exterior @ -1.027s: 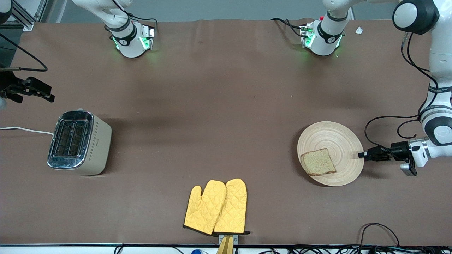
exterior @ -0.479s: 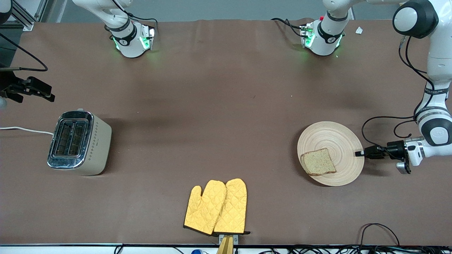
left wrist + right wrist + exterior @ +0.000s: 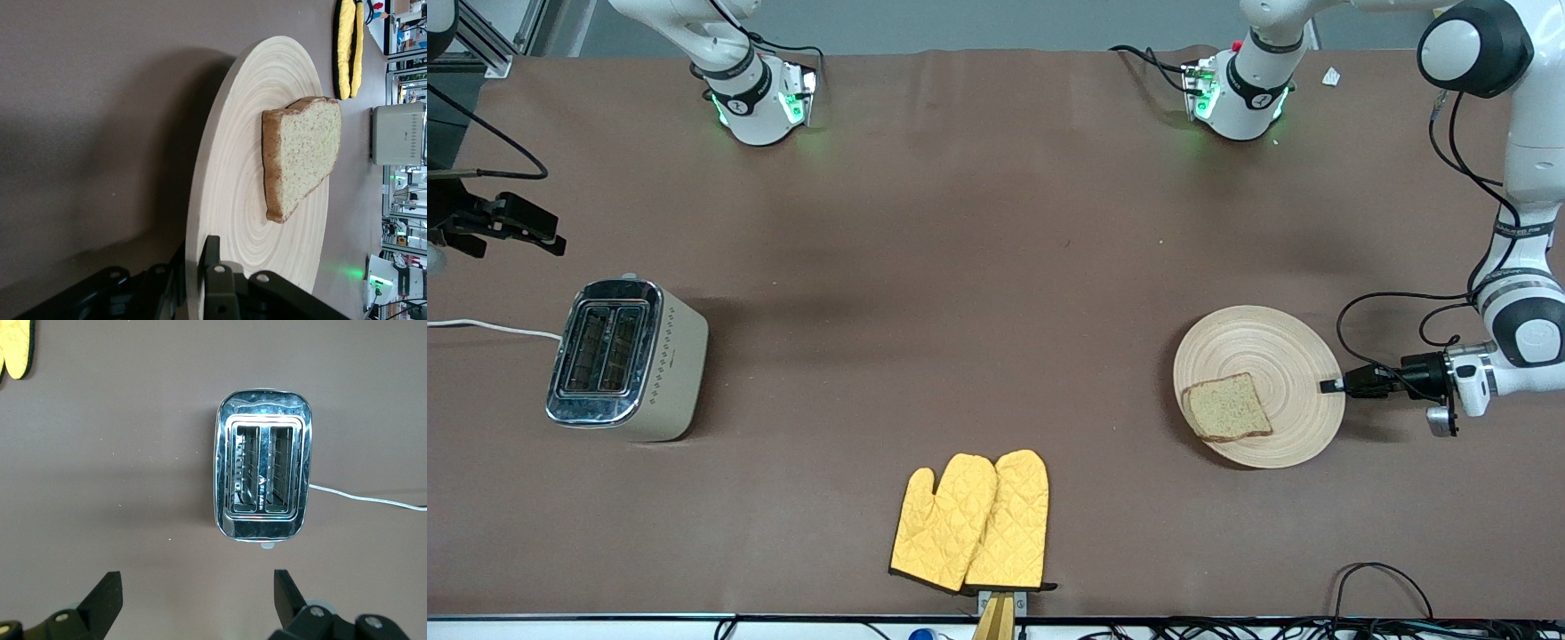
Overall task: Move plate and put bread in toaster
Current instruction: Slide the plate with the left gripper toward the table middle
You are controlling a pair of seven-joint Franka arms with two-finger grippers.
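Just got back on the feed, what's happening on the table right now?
The left gripper is at table height, closed on the rim of the plate, toward the left arm's end of the table. The bread lies flat on that plate. The right gripper waits open in the air near the toaster, whose two slots are empty. A pair of yellow oven mitts lies untouched near the front edge.

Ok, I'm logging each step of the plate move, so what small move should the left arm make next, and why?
Probably a gentle pull or lift of the plate toward the table's middle. The left gripper sits at the plate's rim at the left arm's end, one finger above the edge and one below. The bread lies loose on it, and the toaster stands at the right arm's end, under the waiting, open right gripper.
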